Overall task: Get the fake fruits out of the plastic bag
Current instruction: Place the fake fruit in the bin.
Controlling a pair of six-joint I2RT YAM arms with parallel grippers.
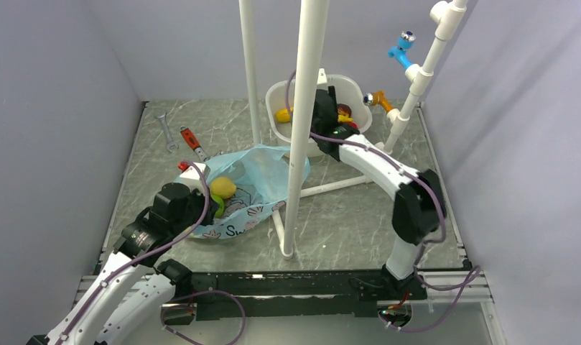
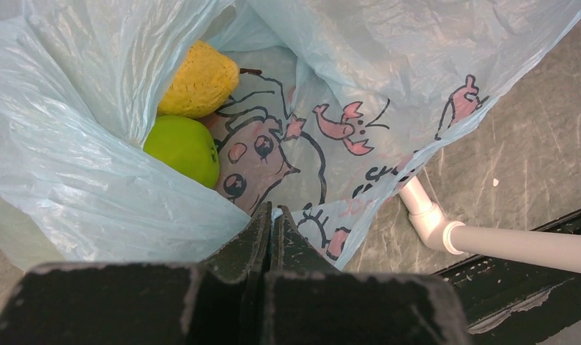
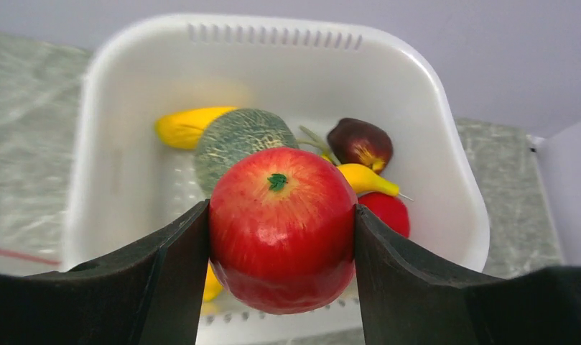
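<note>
Up close on the right: gripping a red apple [image 3: 281, 237] flank to flank in the right pincer [image 3: 280, 215], jaws spread wide round it, poised over the white tub [image 3: 129, 79] with several fruits lying inside. Over to the left pincer [image 2: 273, 215]: squeezed fully closed at the rim of the plastic bag [image 2: 79, 165], apparently nipping the thin film to hold the mouth agape on the worktop [image 2: 531, 136]. Down in the bag, two to go: a yellow pear [image 2: 197, 80] and, touching it, a green fruit [image 2: 183, 147]. Expect both light, hard and glossy, so prone to squirting out of a shallow pinch; best taken across the widest part, fingers well past the middle. Expect the bag soft, crinkly and keen to drag along, so worth holding by the rim only.
</note>
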